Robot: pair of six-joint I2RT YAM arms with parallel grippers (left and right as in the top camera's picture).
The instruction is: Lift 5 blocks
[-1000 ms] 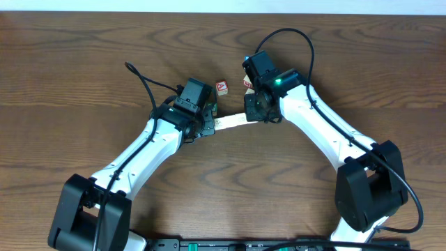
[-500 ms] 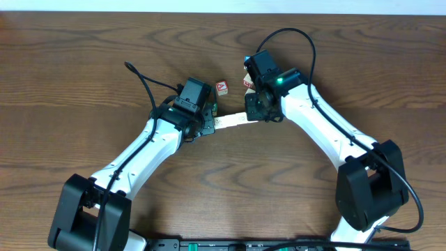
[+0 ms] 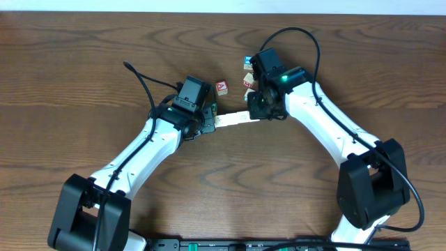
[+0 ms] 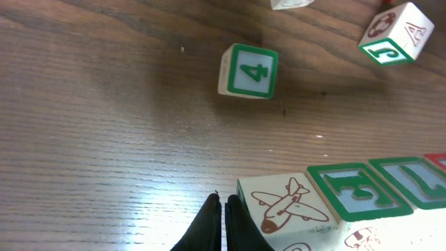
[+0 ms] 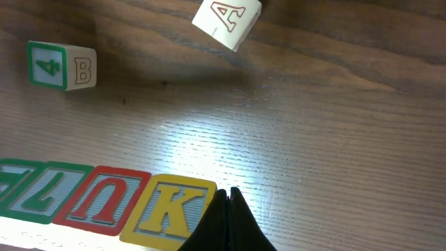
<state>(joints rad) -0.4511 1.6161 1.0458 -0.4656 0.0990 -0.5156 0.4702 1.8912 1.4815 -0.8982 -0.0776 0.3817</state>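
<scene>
Between the two claws, overhead view: row of blocks (image 3: pixel 233 118) pinched end to end, left claw (image 3: pixel 211 120) at one end, right claw (image 3: pixel 252 111) at the other, both shut with nothing between their own fingers. Change over the last second: the right arm's wrist has swung slightly away, uncovering a blue-faced cube (image 3: pixel 247 63) beyond the right claw that was hidden before. The row and the left claw look unmoved. Red-faced cube (image 3: pixel 221 87) sits beyond the left claw, same spot. Reads as squeeze set, lift already begun; the row is off the surface (image 3: pixel 83 84). Left wrist view: claw fingers closed to a point, tip just beside the airplane block (image 4: pixel 282 206), the row's end piece, with green-edged blocks running on away from the claw. 4 cube (image 4: pixel 247 71) lies loose well ahead of it. Right wrist view: closed tip against the K block (image 5: pixel 171 206), U block (image 5: pixel 104 194) next along, then a green-edged one. A cube (image 5: pixel 226 21) lies ahead of the claw, turned askew. Five not countable in any single view. Containers: none in any view, every block is on bare surface or in the pinched row.
</scene>
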